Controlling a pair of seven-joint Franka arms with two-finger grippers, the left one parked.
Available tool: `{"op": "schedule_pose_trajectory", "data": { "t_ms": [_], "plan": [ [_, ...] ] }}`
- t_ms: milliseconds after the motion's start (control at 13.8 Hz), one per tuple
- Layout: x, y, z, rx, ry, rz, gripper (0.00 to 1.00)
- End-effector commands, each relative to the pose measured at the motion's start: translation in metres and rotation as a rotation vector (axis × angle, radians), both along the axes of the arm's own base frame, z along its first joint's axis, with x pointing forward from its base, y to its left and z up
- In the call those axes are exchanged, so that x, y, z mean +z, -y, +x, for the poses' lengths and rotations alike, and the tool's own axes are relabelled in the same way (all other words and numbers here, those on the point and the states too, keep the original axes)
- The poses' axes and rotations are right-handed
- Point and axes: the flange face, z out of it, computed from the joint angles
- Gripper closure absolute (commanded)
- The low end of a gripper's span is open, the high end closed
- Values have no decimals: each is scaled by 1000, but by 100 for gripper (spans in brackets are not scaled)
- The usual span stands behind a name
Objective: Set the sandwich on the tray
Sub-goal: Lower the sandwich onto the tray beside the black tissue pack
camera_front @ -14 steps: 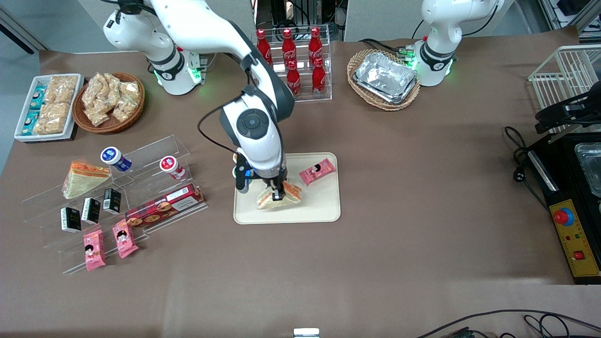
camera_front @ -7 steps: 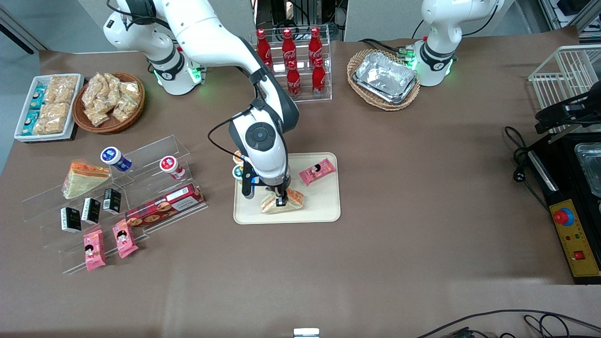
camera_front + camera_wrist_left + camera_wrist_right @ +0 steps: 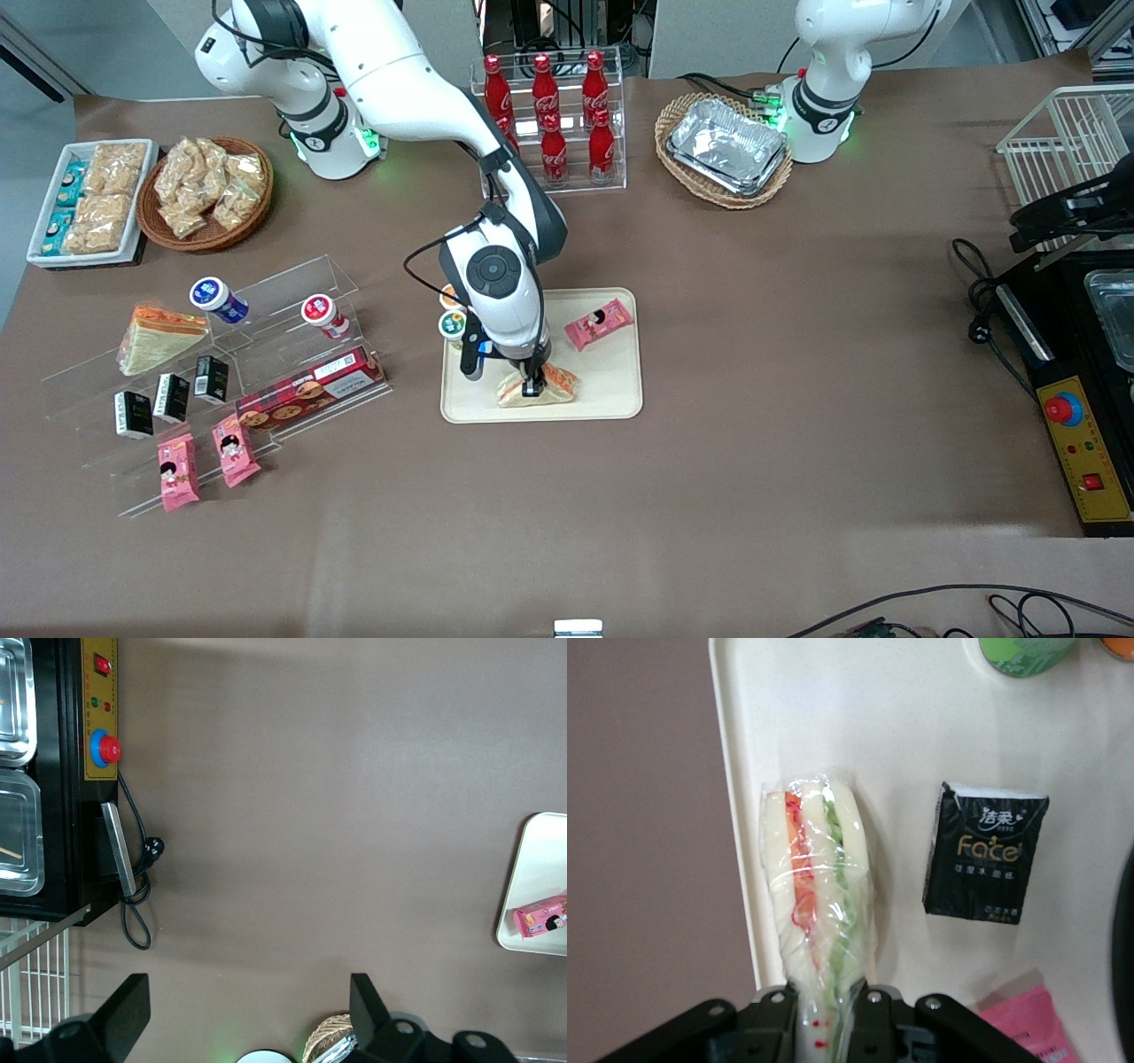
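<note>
Near to far along the flat cream-beige rectangular plastic tray (image 3: 611,390): clear-wrapped triangular sandwich wedge, pale bread with orange and green filling (image 3: 538,387), lying on tray surface close to rim nearest front camera. Right arm's two-finger gripper (image 3: 532,383) directly above it, fingers clenched on one end of the wedge's wrap. In right wrist view, same sandwich (image 3: 819,895) pinched between black fingertips (image 3: 780,1010), resting on tray beside tray rim (image 3: 731,797). Small black tissue packet with gold lettering (image 3: 985,852) flat on tray just beside sandwich, apart from it. Pink snack packet with cartoon face (image 3: 599,322) on tray farther from camera than sandwich, not touching it. Green-lidded cup (image 3: 453,325) and orange-lidded cup (image 3: 451,297) at tray edge toward working arm's end. Second near-identical wrapped sandwich wedge (image 3: 158,337) on clear acrylic stepped display rack (image 3: 266,292), well apart, toward working arm's end of table.
</note>
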Motion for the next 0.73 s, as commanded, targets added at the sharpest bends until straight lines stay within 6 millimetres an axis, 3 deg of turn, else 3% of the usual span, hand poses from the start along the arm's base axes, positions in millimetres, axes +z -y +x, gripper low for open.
{"op": "schedule_pose_trajectory", "data": {
  "t_ms": [0,73,145,218,291,363,654],
  "plan": [
    [-9,0,4,-49,14,21,96],
    [-10,6,9,-70,14,22,71],
    [-10,9,12,-78,15,23,39],
    [-10,15,16,-87,14,22,25],
    [-9,16,17,-88,14,22,21],
    [-8,17,18,-86,16,23,0],
    [34,17,20,-83,0,46,0]
  ]
}}
